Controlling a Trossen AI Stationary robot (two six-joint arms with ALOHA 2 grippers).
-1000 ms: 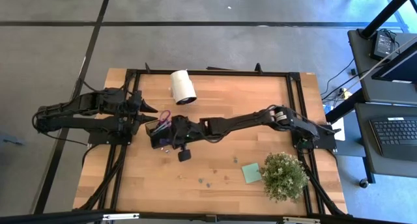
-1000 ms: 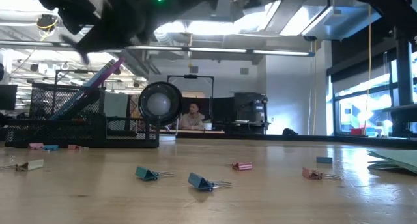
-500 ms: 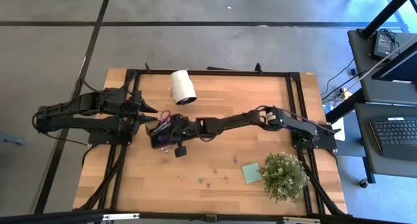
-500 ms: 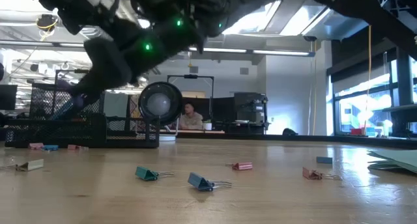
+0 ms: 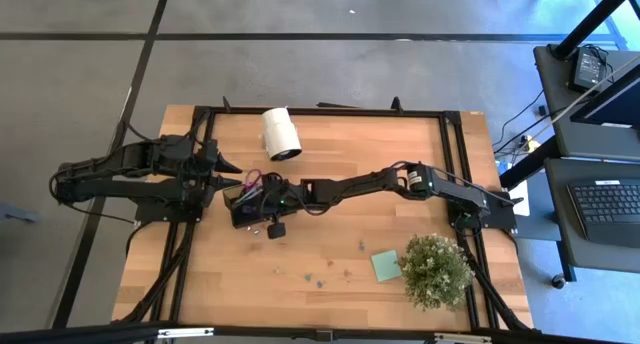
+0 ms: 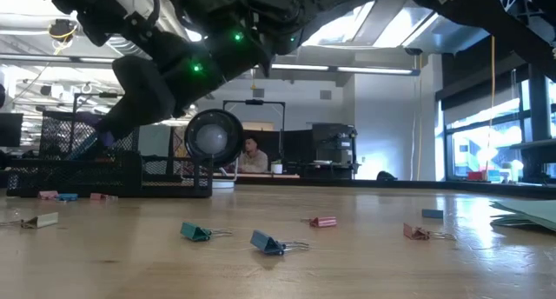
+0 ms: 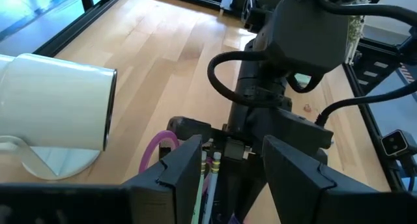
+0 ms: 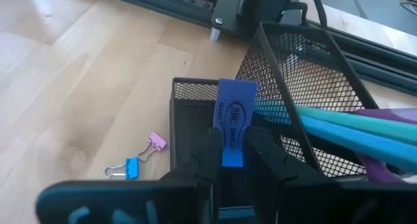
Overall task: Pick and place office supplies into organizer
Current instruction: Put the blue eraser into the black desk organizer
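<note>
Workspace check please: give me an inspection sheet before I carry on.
Surface: wooden table, framed by black rails.
Job's things: mesh organizer holding teal pens; blue eraser over its low compartment; sticky-note pad; binder clips scattered.
Clutter: white lamp; potted plant.
Grippers: right gripper shut on blue eraser; left gripper open, beside the organizer.
Cables: loop on the right wrist.
Surroundings: person seated beyond the table.
</note>
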